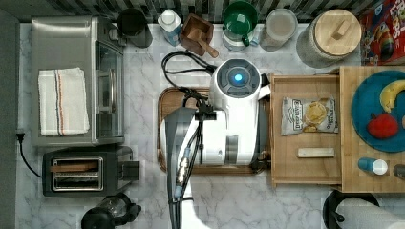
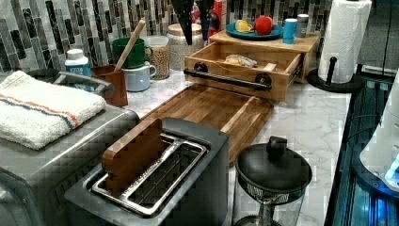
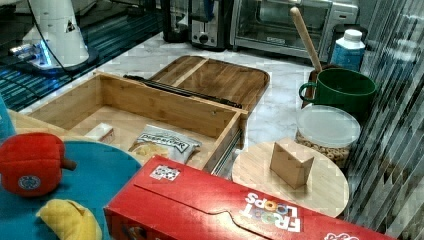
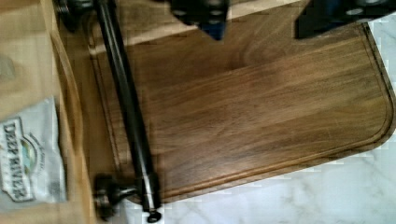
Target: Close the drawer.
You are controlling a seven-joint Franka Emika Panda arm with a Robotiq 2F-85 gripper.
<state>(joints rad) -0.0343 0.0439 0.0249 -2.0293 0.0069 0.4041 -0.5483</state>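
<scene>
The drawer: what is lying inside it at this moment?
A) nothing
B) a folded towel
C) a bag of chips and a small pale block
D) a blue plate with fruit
C: the open drawer holds a chip bag and a small pale block.

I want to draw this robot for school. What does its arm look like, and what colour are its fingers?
The arm is chunky, rounded and white, with grey bands and a glowing blue light on top. A bundle of black cables loops off it, and more run along its grey lower part. The gripper has two dark, blocky fingers, with a hint of blue.
</scene>
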